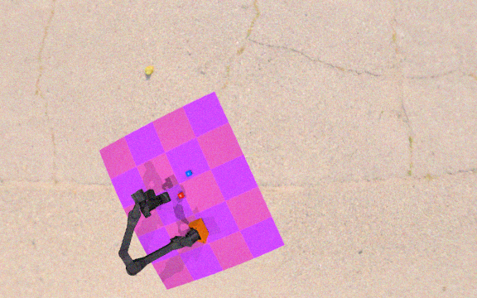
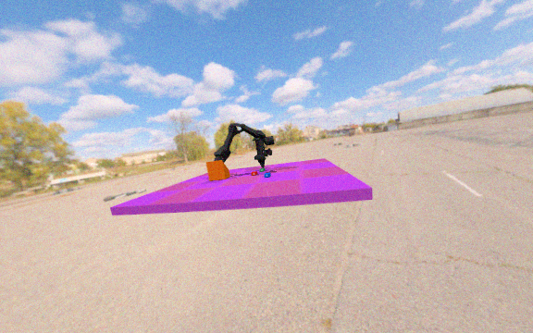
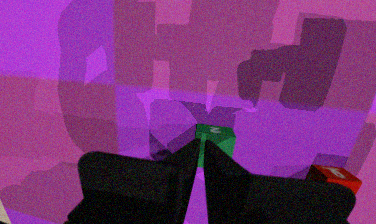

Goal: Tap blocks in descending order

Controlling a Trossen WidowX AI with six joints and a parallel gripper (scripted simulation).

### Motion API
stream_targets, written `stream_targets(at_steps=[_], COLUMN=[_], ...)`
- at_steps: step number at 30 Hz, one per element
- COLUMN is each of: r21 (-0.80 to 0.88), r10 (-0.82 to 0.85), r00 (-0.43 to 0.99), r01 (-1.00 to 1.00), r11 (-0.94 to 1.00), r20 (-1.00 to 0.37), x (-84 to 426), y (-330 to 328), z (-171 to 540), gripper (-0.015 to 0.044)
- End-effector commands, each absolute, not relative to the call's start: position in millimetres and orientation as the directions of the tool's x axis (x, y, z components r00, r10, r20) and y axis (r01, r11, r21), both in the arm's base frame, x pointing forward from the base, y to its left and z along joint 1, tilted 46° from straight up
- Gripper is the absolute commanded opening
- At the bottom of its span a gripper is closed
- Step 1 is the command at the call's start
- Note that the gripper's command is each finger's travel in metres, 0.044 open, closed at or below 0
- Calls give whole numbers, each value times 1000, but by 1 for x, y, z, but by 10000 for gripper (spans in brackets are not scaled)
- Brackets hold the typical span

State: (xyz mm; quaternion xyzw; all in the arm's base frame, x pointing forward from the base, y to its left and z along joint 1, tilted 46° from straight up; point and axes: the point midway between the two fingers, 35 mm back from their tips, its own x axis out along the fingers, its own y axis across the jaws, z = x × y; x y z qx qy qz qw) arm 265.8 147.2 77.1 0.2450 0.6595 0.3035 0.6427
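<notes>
My gripper [image 2: 262,166] [image 3: 202,144] is shut with nothing between the fingers. Its tips are at or just above the green block [image 2: 262,170] [image 3: 225,143]; contact cannot be told. The green block shows a 2 on its top face in the wrist view and is hidden under the arm in the overhead view. A red block [image 1: 180,195] [image 2: 254,174] [image 3: 351,184] sits to the right of the fingers in the wrist view, its digit unclear. A blue block [image 1: 189,173] [image 2: 267,175] stands beyond the red one, outside the wrist view; its digit is too small to read.
The arm's orange base [image 1: 199,230] [image 2: 216,170] stands on the pink and purple checkered table [image 1: 238,174] [image 2: 276,189]. A small yellow object [image 1: 149,69] lies on the ground away from the table. The arm casts dark shadows around the blocks.
</notes>
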Motion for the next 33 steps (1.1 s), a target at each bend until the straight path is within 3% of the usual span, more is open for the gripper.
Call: stream_targets(at_steps=[1,17,26,33], r21=[716,714,700,706], r10=[715,712,699,704], r00=[-51,-52,-46,-48], r01=[-66,-63,-63,-67], r11=[695,698,711,705], r20=[-698,-700,-714,-708], x=[268,273,335,353], y=[131,70,-7,-78], z=[92,148,76,-5], gripper=[20,20,20,20])
